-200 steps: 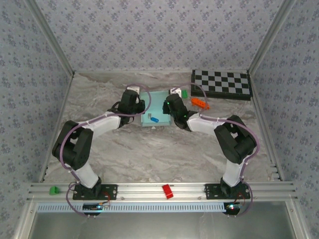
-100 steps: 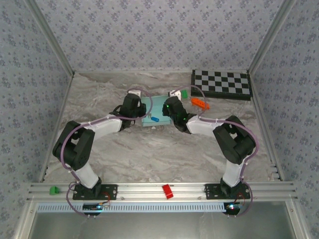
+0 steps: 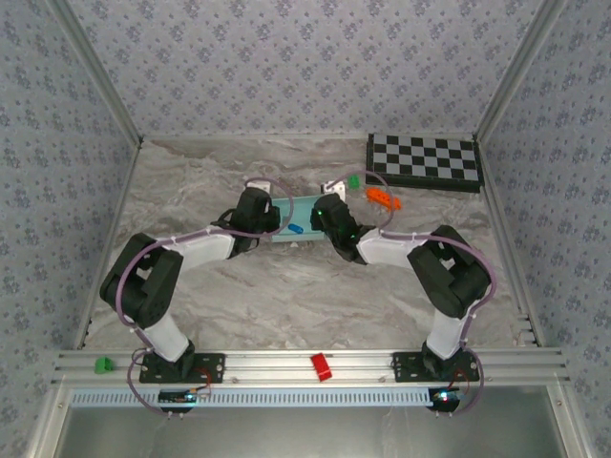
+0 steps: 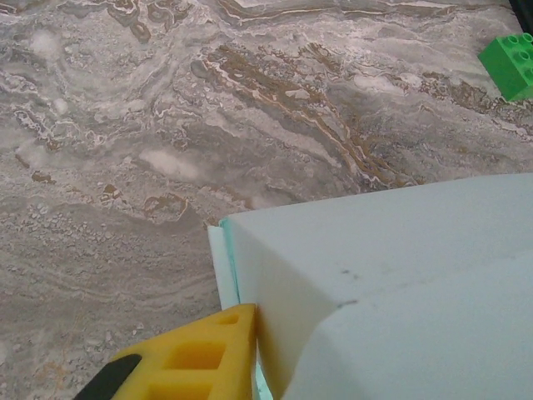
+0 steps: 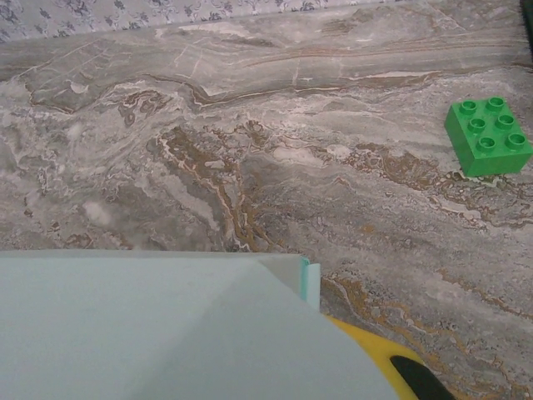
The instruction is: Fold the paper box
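Observation:
The paper box (image 3: 298, 212) is pale turquoise card, partly folded, lying mid-table between my two grippers. My left gripper (image 3: 268, 216) holds its left edge. In the left wrist view a yellow finger (image 4: 204, 354) presses flat against a raised side wall of the paper box (image 4: 391, 275), and the card hides the other finger. My right gripper (image 3: 325, 214) holds the right edge. Its yellow finger (image 5: 375, 354) shows under the card (image 5: 166, 325), which covers the rest of the jaws. Double layers of card show at both corners.
A small blue brick (image 3: 296, 229) lies at the box's near edge. Green and orange (image 3: 382, 198) bricks sit just behind on the right. The checkerboard (image 3: 425, 160) is at the back right. A red brick (image 3: 321, 366) and a green brick (image 3: 101, 364) rest on the front rail.
Both grippers have drawn toward the near side. The card's outline in the top view has shrunk from a wide flat sheet to a narrower folded shape.

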`<state>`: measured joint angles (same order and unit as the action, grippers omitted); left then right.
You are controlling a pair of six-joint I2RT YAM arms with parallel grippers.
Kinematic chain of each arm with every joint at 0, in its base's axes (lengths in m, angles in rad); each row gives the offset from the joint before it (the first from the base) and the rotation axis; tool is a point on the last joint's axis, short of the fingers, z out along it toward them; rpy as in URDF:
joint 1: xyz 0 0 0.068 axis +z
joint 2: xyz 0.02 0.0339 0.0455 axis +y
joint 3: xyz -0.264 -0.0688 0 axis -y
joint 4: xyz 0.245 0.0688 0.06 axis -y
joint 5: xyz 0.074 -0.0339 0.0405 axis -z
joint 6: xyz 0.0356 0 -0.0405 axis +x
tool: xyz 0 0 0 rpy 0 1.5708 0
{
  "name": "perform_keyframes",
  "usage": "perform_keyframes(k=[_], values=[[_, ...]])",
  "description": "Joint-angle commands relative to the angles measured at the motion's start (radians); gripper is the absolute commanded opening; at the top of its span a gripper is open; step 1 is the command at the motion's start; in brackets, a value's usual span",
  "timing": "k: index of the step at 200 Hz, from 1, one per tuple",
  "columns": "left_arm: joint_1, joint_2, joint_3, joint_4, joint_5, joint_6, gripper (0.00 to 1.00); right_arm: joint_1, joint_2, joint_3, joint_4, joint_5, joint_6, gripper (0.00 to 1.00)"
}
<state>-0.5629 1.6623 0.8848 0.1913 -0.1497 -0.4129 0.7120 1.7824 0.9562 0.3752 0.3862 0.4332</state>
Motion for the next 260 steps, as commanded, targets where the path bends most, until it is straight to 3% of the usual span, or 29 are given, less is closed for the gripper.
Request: perform_keyframes(k=[1,260], values=[[-0.019,-0.028,-0.024,-0.010,0.009,-0.015,0.18,0.021,-0.027,-0.026,0.008,-0.003,0.002,0.14],[-0.048,-0.080,-0.150,0.023,-0.032,-0.049,0.23,0.100,-0.022,-0.097,-0.035,0.086,0.050,0.14]])
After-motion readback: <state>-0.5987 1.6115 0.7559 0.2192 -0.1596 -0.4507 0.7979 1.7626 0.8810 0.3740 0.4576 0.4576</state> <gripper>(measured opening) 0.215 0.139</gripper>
